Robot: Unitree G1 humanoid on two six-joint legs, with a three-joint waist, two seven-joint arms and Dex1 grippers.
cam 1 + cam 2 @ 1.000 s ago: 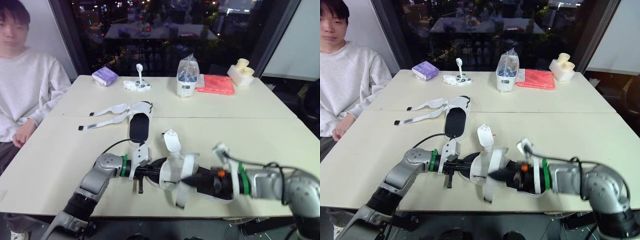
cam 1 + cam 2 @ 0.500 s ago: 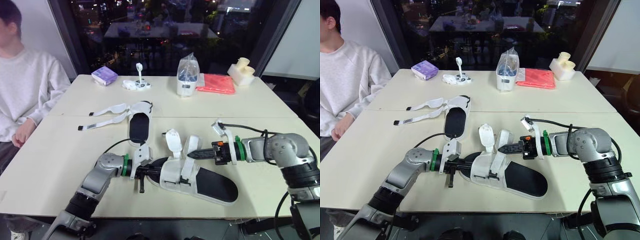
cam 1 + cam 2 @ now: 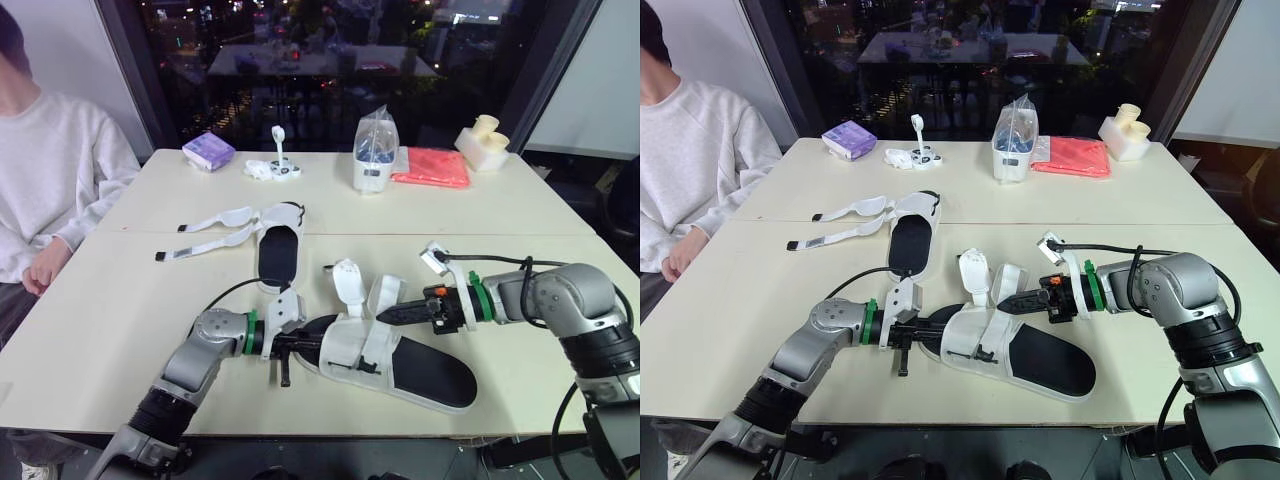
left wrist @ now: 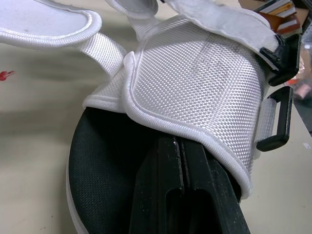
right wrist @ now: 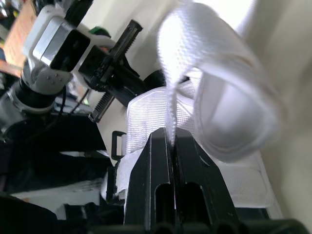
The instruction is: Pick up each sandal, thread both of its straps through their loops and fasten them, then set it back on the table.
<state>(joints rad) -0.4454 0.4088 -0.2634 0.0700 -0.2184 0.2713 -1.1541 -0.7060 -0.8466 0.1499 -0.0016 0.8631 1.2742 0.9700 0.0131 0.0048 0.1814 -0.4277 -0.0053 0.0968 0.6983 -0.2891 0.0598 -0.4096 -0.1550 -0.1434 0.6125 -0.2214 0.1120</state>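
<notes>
The near sandal [image 3: 432, 368], black-soled with white straps, lies at the table's front middle. My left gripper [image 3: 303, 344] is shut at the sandal's left end; in the left wrist view its fingers [image 4: 165, 185] rest on the black sole, tips under the white woven upper [image 4: 195, 83], beside two black loops [image 4: 277, 122]. My right gripper [image 3: 381, 316] reaches in from the right and is shut on a raised white strap [image 3: 384, 294], with the strap's edge pinched between the fingers [image 5: 158, 161]. The second sandal [image 3: 277, 247] lies farther back, its straps [image 3: 215, 230] spread out to the left.
A person in a light sweatshirt [image 3: 50, 180] sits at the left, a hand [image 3: 42, 270] on the table edge. Along the far side stand a purple box [image 3: 208, 151], a small white gadget [image 3: 273, 168], a clear bag [image 3: 374, 150], a red cloth [image 3: 432, 167] and cream cups [image 3: 482, 141].
My right arm swung from the front edge to the right side. The near sandal settled flat on the table. The left gripper stayed put.
</notes>
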